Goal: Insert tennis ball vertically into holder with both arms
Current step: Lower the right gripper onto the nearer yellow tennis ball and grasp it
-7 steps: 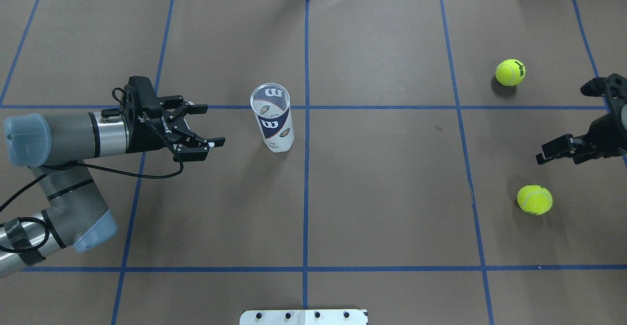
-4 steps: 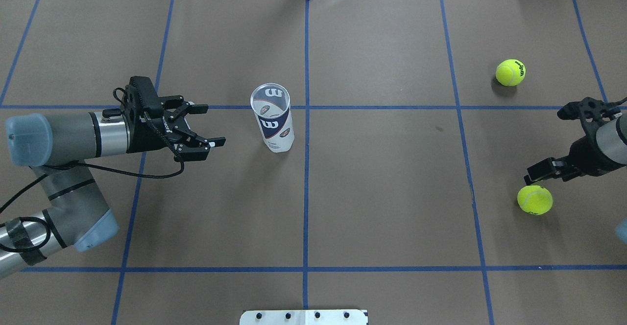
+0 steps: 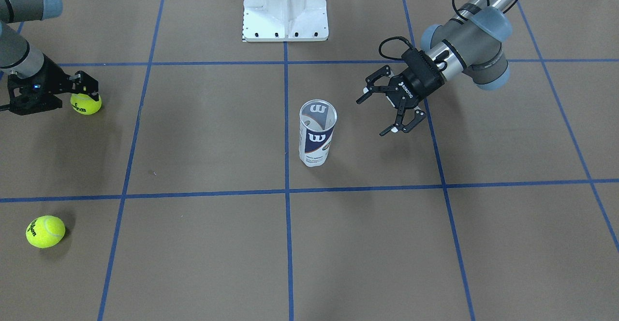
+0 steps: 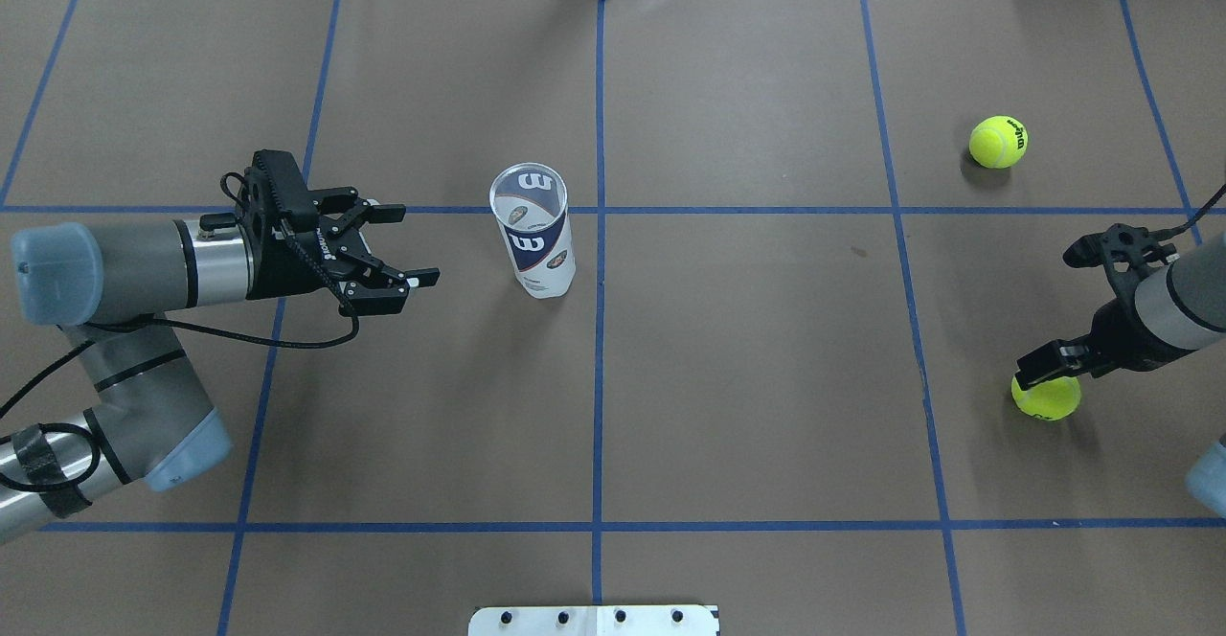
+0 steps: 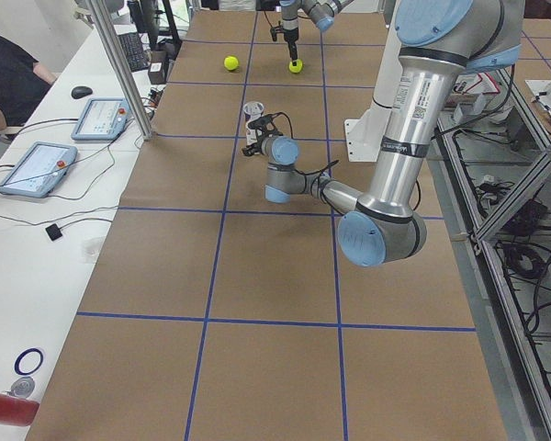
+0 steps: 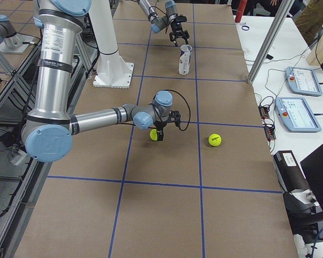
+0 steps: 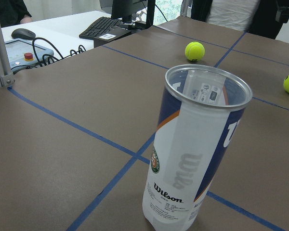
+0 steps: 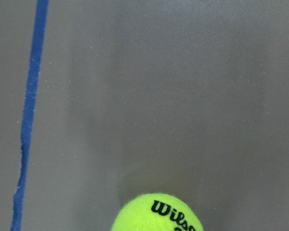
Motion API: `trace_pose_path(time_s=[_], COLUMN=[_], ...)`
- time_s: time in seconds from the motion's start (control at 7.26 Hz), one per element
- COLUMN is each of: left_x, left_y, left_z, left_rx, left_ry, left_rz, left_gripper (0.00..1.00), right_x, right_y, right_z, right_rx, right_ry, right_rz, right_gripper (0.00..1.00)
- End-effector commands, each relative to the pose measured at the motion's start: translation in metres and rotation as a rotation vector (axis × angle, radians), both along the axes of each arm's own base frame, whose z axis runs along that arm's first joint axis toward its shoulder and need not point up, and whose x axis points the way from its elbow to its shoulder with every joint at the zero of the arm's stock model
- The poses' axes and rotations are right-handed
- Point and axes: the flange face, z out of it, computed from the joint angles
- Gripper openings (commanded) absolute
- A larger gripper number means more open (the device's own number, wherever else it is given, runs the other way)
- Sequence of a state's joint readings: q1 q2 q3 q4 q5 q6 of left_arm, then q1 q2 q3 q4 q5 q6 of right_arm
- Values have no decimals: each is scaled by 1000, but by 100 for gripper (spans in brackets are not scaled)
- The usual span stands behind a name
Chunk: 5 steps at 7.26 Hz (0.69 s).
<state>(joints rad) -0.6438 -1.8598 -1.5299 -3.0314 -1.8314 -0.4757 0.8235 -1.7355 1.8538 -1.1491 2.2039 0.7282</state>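
**Right gripper at a ball, holder upright beside the left gripper**

The left gripper (image 4: 413, 244) is held tilted above the table, its fingers spread wide and nothing gripped between them. It is pointed slantwise down at the holder (image 4: 533, 245), from which it is kept apart by a clear gap.

The holder is stood upright on the brown table (image 4: 747, 377), mouth up, just on the robot's left of the central blue tape line (image 4: 598, 377).

The right gripper (image 4: 1043, 368) is lowered onto the near tennis ball (image 4: 1051, 399), whose top is overlapped by a black finger in the overhead view. The fingers are not closed on the ball.

That ball is seen far out on the robot's right, well apart from the holder.

A second tennis ball (image 4: 997, 142) is lain farther from the robot on the same side. The white pedestal base (image 3: 285, 7) is bolted at the robot's edge of the table.
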Motion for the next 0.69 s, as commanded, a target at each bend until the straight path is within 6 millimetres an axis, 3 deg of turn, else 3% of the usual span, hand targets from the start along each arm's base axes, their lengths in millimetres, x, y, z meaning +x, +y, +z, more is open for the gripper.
trace_pose_path(time_s=[0.0,0.28,0.41,0.55], left_x=[0,0,-1,-1], left_y=[1,1,1,2], left_z=[0,3,4,5], left_rx=[3,35,36,35], left_ry=[1,-12,-16,-17], left_rz=[1,-4,-4,-4], left_gripper=[99,99,99,99], right_x=[-7,-11,-14,-17], right_y=[4,4,1,-1], right_z=[4,4,8,6], right_rx=[-1,-3,-9,-7], right_ry=[9,8,11,4], right_rz=[-16,-22,-24,-26], right_gripper=[99,99,94,71])
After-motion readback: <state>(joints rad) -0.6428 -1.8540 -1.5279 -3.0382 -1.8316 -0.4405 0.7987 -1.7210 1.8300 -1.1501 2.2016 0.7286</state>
